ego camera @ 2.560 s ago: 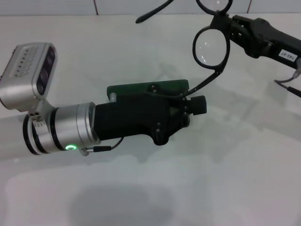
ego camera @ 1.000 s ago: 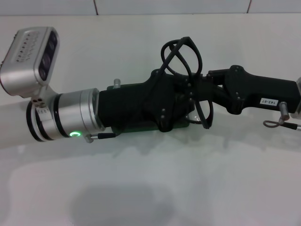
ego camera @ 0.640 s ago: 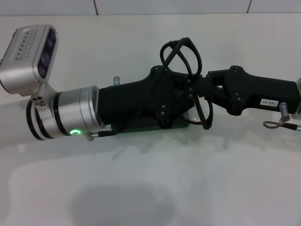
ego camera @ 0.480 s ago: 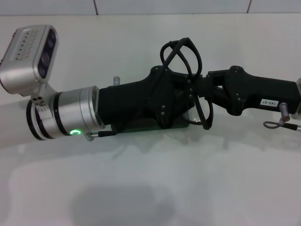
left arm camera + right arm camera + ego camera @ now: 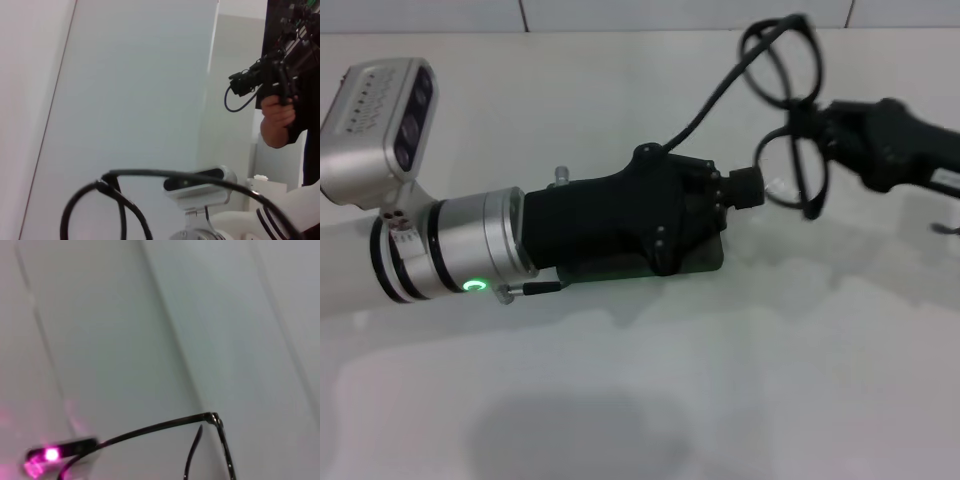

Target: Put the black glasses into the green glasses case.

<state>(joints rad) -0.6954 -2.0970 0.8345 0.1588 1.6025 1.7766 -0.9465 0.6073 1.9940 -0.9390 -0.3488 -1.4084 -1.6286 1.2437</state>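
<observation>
Your right gripper [image 5: 812, 140] is away from the green glasses case [image 5: 705, 258], clamped on the black glasses [image 5: 790, 110] at the bridge, so insertion isn't done yet. Left gripper [image 5: 725, 205] sits over the case (fingers: can't tell). No legible writing.

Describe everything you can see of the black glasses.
The black glasses have a thin dark frame, two rounded clear lenses and long slim temple arms. They are held in the air, one temple arm folded and the other open, and standing on edge with one lens above the other, by the right gripper at the frame. One temple arm slopes down toward the left gripper, which sits over the green glasses case. Whether it touches that gripper is unclear.
</observation>
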